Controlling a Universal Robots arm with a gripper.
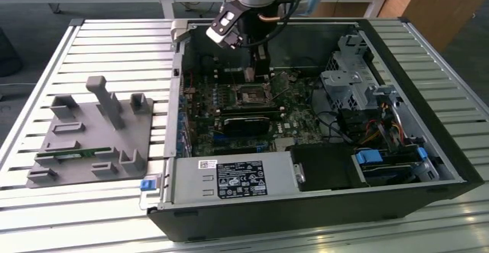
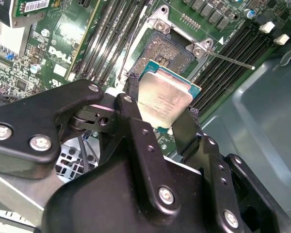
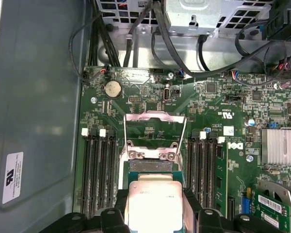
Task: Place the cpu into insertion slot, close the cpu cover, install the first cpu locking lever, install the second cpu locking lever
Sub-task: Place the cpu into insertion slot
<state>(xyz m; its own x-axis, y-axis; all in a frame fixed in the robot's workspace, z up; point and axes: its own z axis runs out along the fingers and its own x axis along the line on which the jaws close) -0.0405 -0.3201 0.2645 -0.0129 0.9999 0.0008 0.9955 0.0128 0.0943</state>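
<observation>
In the exterior view the gripper (image 1: 260,76) hangs inside the open computer case (image 1: 428,167), directly over the insertion slot (image 1: 251,95). A black card (image 1: 246,124) lies just beside the slot. The case rests on a slatted worktop (image 1: 114,47).

In the second wrist view the jaws are clenched on two opposite edges of the cpu (image 2: 165,99). It hangs close above the slot without touching it. Its silvery-grey top is flat and clean, with a thin green rim. The slot's dark pin grid lies bare inside its silver rim. Long black memory slots (image 2: 106,39) flank the slot on both sides. A thin locking lever (image 2: 233,59) juts out from one corner of the slot.

In the first wrist view the cpu cover (image 3: 155,116) stands swung up off the slot, with green board showing through its window. The space over the slot is open.
</observation>
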